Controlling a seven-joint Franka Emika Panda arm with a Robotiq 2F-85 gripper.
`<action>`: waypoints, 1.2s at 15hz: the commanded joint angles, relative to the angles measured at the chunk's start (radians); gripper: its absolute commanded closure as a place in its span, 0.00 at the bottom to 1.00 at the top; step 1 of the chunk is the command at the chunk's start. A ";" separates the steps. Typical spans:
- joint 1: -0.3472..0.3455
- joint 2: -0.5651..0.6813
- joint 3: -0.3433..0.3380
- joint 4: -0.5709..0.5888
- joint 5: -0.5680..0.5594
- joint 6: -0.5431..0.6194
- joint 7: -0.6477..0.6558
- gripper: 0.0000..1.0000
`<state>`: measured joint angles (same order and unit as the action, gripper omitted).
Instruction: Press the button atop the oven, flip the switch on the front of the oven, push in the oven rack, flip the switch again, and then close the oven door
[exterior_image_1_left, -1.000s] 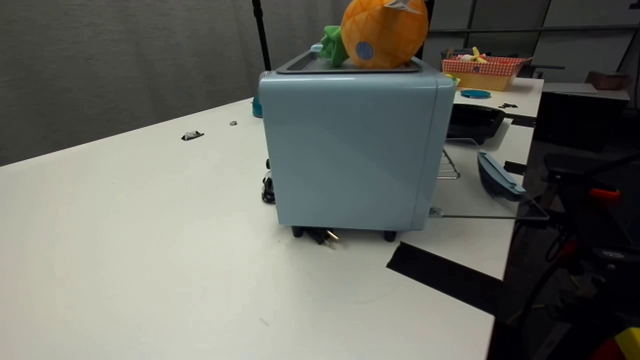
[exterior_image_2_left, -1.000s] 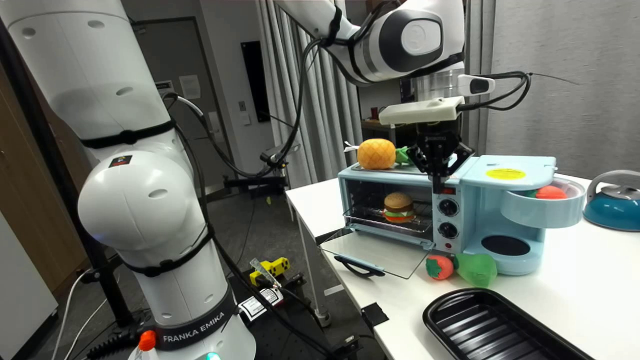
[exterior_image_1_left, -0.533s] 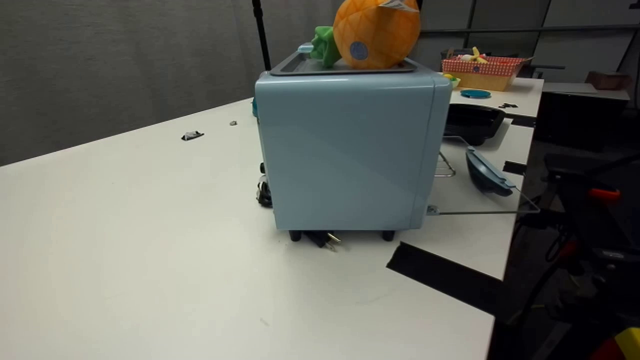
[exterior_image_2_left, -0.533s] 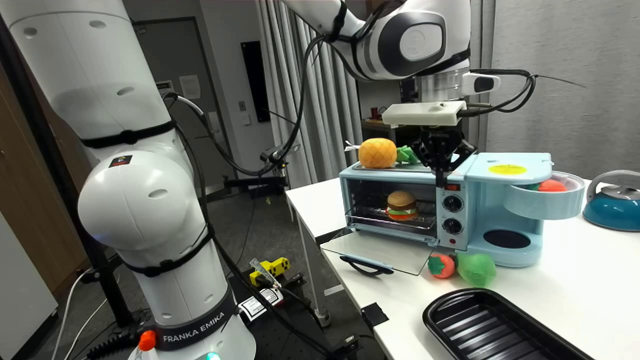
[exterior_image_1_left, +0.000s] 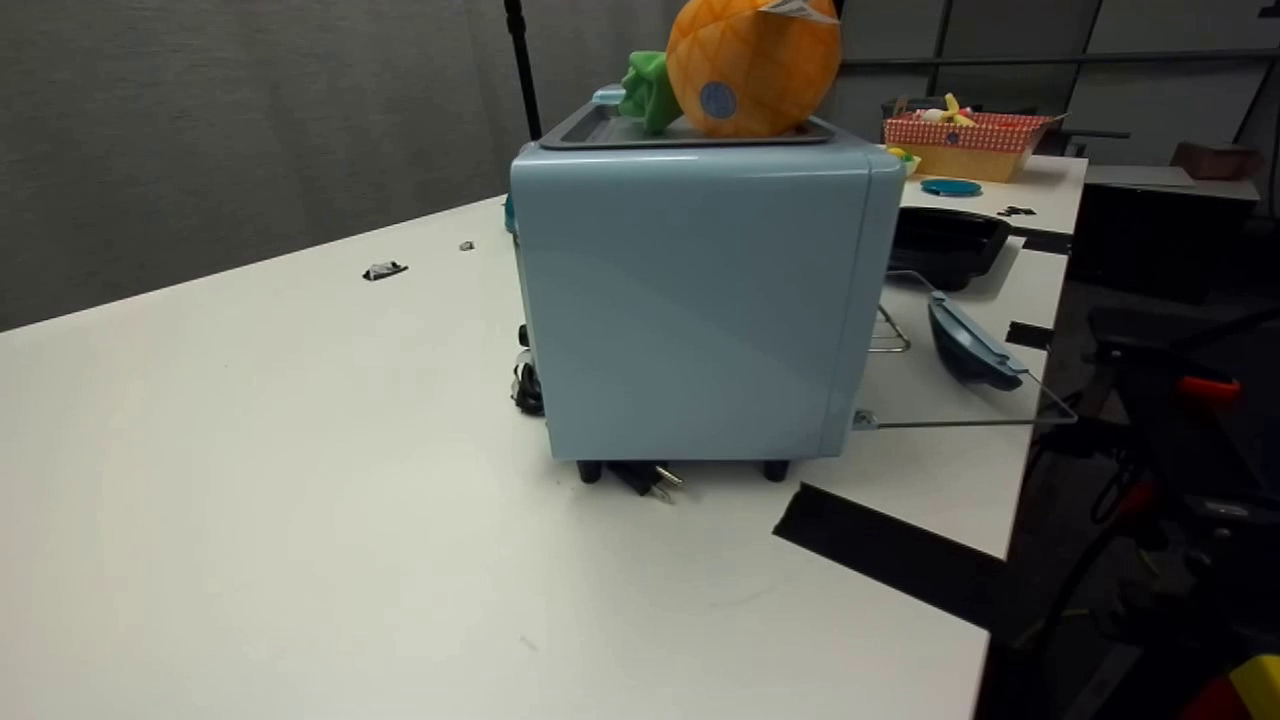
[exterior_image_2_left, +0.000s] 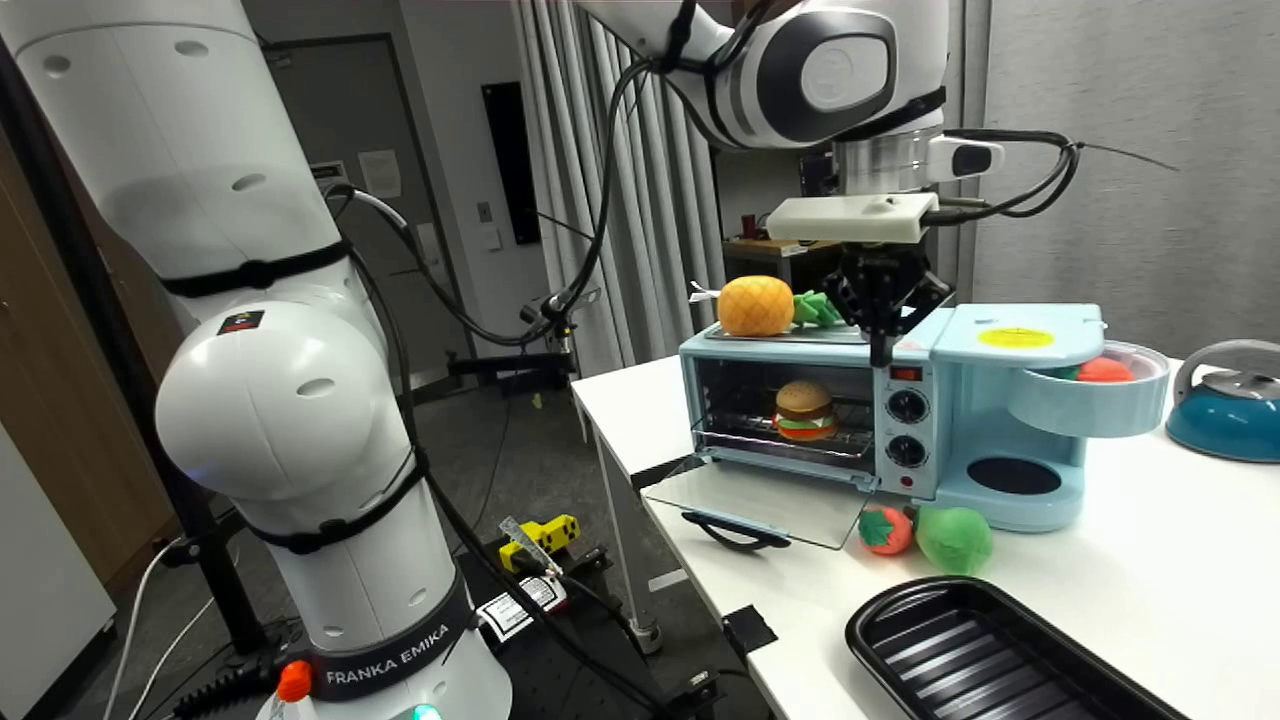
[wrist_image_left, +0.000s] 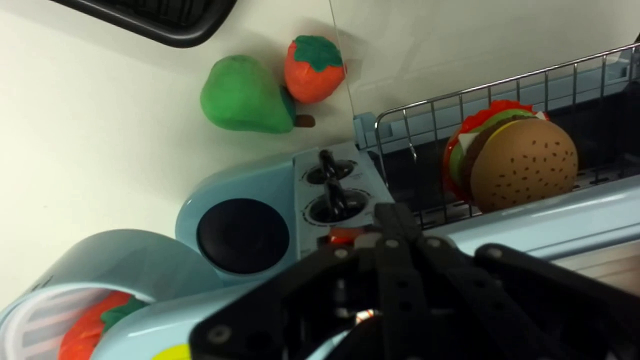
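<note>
Closed, nothing gripped, the fingers (exterior_image_2_left: 880, 350) are poised near the upper front of the oven (exterior_image_1_left: 690, 310); just beside them, away from the oven's lowered door (exterior_image_2_left: 765, 502), the red switch (exterior_image_2_left: 907, 374) is seen, long axis along that front. A flip seems due!

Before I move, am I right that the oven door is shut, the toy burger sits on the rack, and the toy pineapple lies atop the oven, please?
Not quite: the oven door is open, folded down in front, as both exterior views show. The toy burger does sit on the rack, and the toy pineapple lies atop the oven.
</note>
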<state>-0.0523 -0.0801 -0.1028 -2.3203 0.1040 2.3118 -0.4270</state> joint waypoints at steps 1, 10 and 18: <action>-0.004 -0.011 0.004 0.041 -0.045 -0.111 0.010 1.00; -0.007 -0.025 0.005 0.028 -0.121 -0.183 0.017 1.00; -0.010 -0.083 -0.007 -0.080 -0.107 -0.141 -0.021 1.00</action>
<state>-0.0559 -0.1067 -0.1042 -2.3360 -0.0066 2.1551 -0.4224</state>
